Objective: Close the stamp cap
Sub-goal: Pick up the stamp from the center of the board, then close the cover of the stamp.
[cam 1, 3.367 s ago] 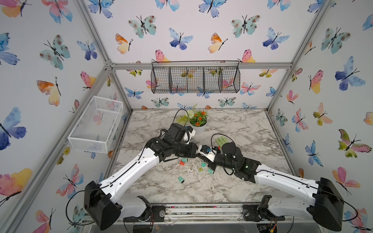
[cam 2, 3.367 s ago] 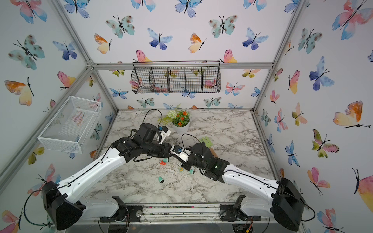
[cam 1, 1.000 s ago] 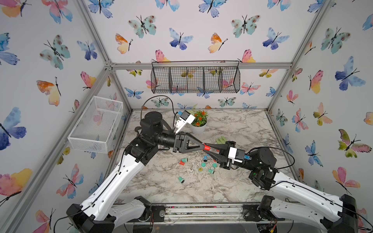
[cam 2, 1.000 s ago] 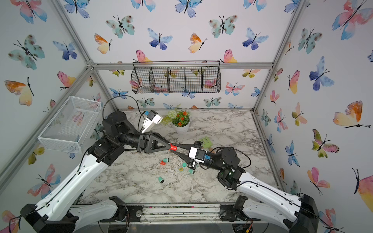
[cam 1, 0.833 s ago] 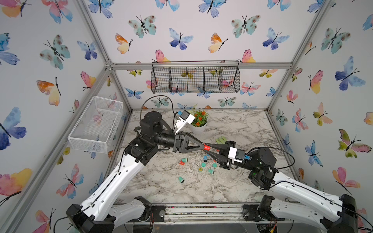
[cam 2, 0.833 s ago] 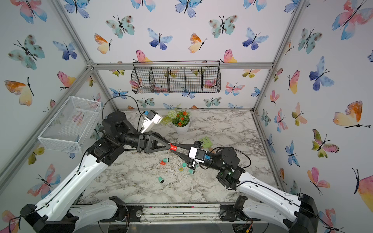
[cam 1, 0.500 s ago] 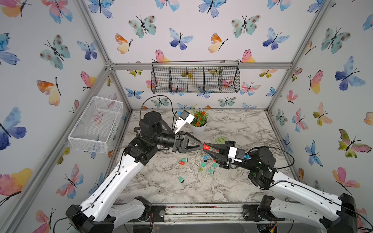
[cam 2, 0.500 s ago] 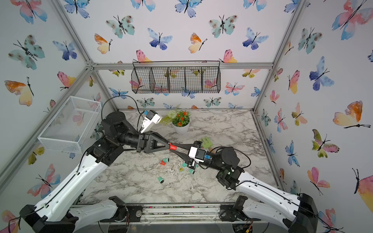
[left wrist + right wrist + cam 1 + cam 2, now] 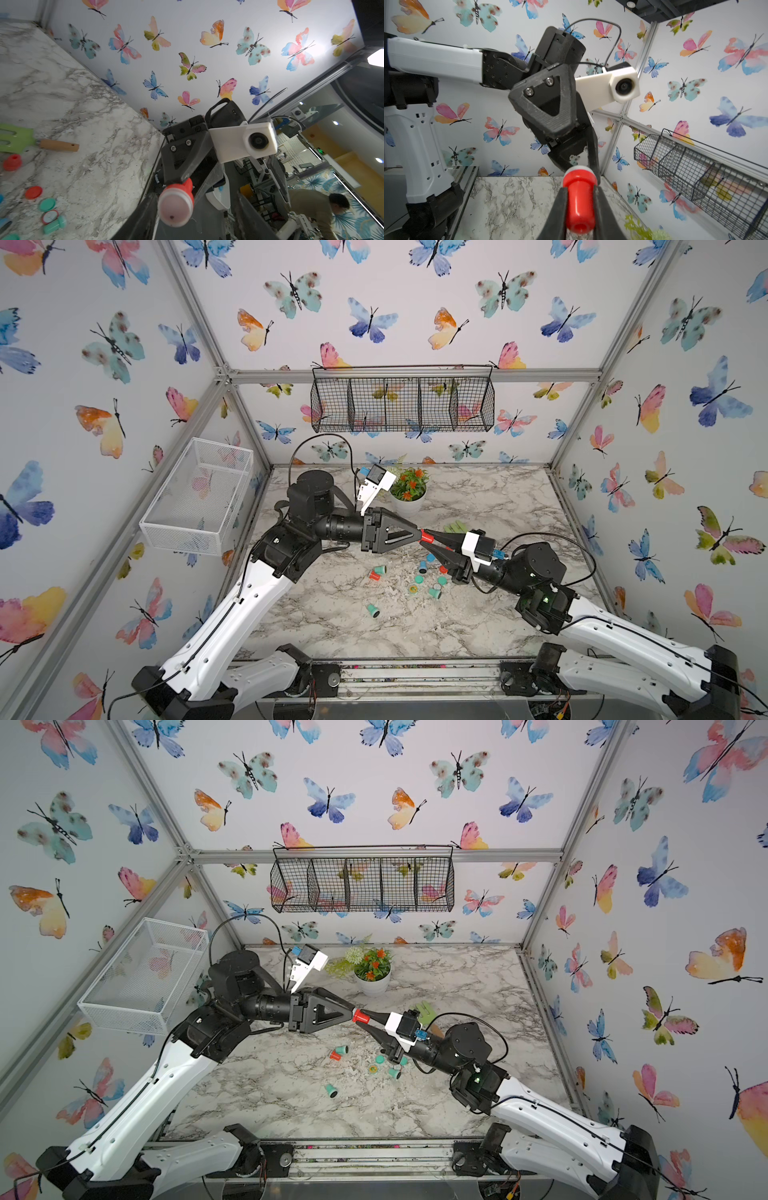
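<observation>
A red stamp [image 9: 578, 203] is held in the air over the marble table, and my right gripper [image 9: 579, 188] is shut on its body. In both top views the stamp [image 9: 427, 536] [image 9: 360, 1016] sits between the two gripper tips. Its far end [image 9: 175, 207] shows a white rim and a pale pink face. I cannot tell whether that is the stamp cap or the bare stamp face. My left gripper [image 9: 196, 194] faces that end with its jaws apart on either side, open, and a gap shows beside the stamp. In a top view the left gripper [image 9: 415, 534] meets the right gripper [image 9: 428, 541] tip to tip.
Several loose small stamps and round caps [image 9: 419, 572] lie on the table below the grippers. A green fork tool with a wooden handle [image 9: 16, 138] and a flower pot [image 9: 407, 502] stand further back. A white mesh basket [image 9: 199, 493] and a black wire basket [image 9: 401, 400] hang on the walls.
My left gripper's jaws have come further apart at the stamp's end, where they were partly open before. Both arms have moved up.
</observation>
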Available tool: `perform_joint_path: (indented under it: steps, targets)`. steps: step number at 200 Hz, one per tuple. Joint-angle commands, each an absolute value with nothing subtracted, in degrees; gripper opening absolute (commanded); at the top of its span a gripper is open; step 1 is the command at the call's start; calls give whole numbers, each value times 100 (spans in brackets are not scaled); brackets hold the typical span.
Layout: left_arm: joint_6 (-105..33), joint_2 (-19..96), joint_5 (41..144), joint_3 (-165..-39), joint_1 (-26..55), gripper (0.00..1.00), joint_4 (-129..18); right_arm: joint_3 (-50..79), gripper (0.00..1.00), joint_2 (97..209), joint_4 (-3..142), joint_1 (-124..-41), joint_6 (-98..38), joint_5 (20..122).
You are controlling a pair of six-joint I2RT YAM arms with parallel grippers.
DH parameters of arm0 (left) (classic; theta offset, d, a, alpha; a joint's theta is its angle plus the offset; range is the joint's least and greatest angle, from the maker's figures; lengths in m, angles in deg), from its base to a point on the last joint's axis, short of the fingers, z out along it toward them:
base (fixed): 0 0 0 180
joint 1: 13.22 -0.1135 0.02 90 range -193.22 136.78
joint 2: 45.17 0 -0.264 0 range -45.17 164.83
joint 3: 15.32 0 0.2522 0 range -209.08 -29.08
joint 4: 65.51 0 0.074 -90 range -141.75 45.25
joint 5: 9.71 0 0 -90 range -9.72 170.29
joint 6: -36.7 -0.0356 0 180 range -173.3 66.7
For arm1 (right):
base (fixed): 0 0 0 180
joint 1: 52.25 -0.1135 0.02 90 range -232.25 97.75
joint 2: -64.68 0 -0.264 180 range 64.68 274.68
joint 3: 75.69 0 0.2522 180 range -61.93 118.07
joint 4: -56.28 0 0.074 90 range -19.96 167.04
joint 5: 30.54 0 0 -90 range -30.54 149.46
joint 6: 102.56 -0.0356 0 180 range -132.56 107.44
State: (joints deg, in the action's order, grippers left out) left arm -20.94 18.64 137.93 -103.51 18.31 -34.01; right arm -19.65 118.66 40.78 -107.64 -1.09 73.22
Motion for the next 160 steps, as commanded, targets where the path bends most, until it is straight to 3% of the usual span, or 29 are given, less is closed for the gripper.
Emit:
perform_joint_path:
  steps: [1, 62, 105, 160]
  targets:
    - [-2701, 1916, 12744, -10401, 1469, 62, -2554, -1717, 2, 11935, 5329, -10762, -301, 6415]
    - [-3365, 1995, 11301, -9329, 136, 61, -1956, -815, 2, 13134, 7574, -10762, -1057, 5157]
    - [-3961, 2191, 10299, -8936, -203, 61, -2115, -151, 2, 14365, 8774, -10695, -1580, 4743]
    - [-4069, 2435, 9577, -8459, -232, 61, -2822, 513, 2, 15814, 10088, -9894, -2170, 5400]
